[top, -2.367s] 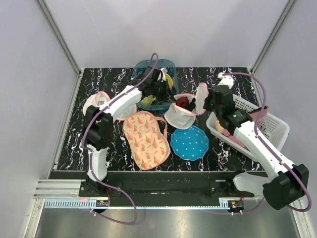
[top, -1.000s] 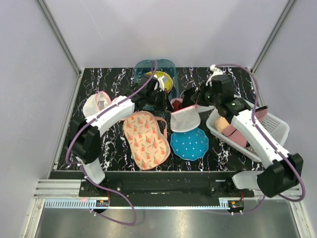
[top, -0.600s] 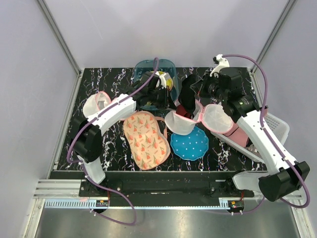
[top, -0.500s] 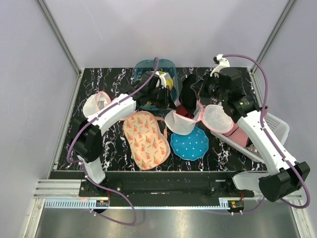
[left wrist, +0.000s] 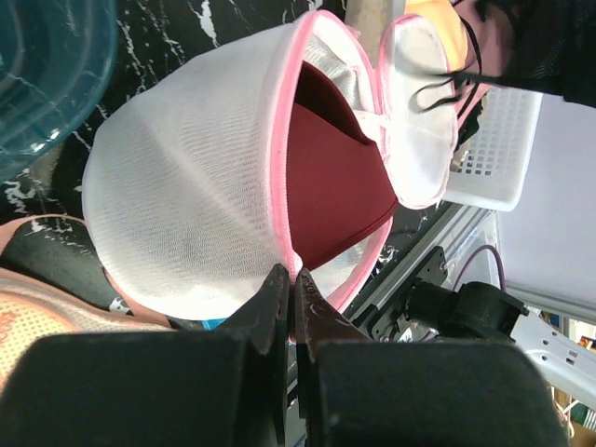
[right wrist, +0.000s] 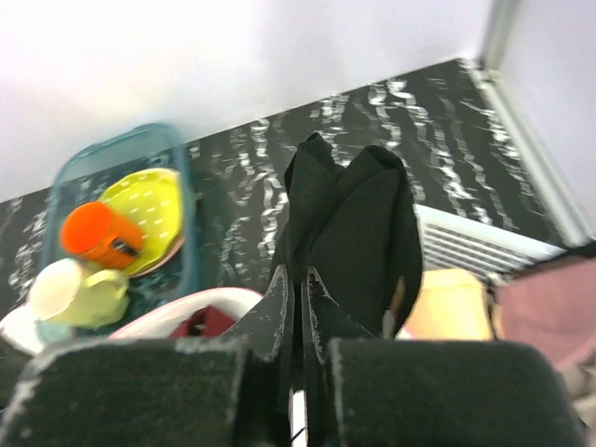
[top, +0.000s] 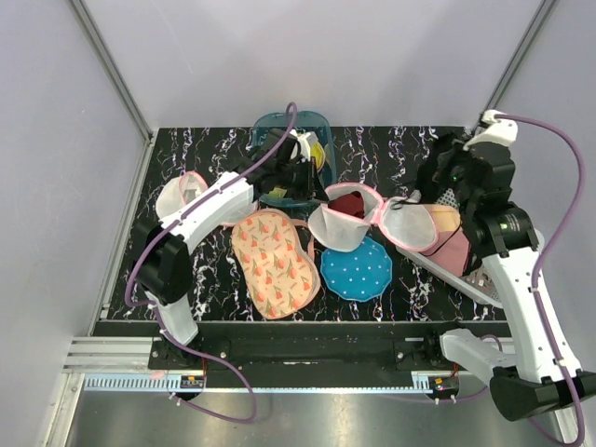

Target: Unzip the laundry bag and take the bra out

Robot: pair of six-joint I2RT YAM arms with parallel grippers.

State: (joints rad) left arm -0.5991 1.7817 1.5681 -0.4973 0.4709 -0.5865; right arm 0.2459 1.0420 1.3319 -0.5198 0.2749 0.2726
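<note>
Top external view: open laundry bag [top: 341, 231] at tabletop [top: 214, 149] centre.
Left gripper [left wrist: 291, 277] is clamped on its pink rim; right gripper [right wrist: 300, 279] pinches the black bra [right wrist: 358, 219], deep-red cup inside bag.

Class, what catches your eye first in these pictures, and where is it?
The white mesh laundry bag lies split open mid-table, deep-red cloth inside, its pink rim pinched by the left gripper. To its right, the right gripper holds up the bra by its black cloth.
</note>
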